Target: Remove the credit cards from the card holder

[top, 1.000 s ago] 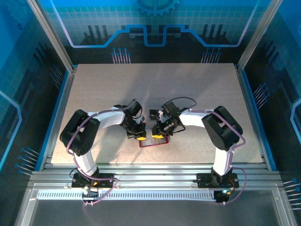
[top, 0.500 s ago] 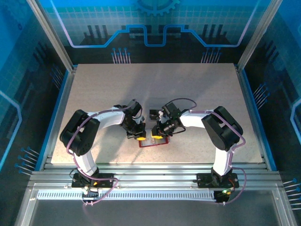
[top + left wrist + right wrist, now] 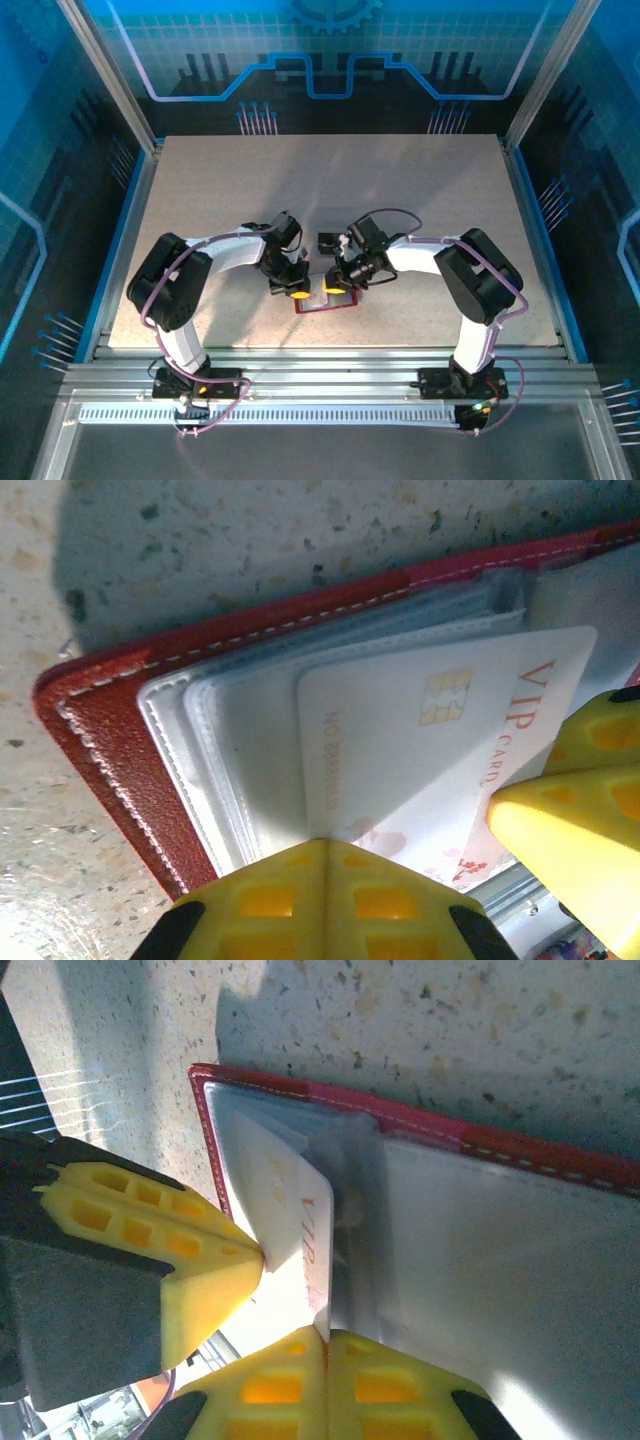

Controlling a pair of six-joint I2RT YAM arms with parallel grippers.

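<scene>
The red card holder [image 3: 312, 307] lies open on the table between both arms, its clear sleeves [image 3: 240, 750] fanned out. A pale credit card [image 3: 430, 730] printed "VIP CARD" sticks partway out of a sleeve. My right gripper [image 3: 325, 1335] is shut on the near edge of this card [image 3: 300, 1220], just beside the holder's grey inside [image 3: 500, 1260]. My left gripper [image 3: 325, 845] is shut with nothing between its fingers, its tips pressing at the card's edge over the holder [image 3: 110, 740]. Seen from above, the left gripper [image 3: 296, 293] and right gripper [image 3: 333, 290] stand close together.
A small black box sits on the table just behind the grippers. The speckled tabletop [image 3: 420, 180] stretches far behind and to both sides. Metal rails [image 3: 320, 365] run along the near edge.
My right gripper has closed onto the pale card's edge. The right arm has shifted slightly; the left arm has stayed still.
</scene>
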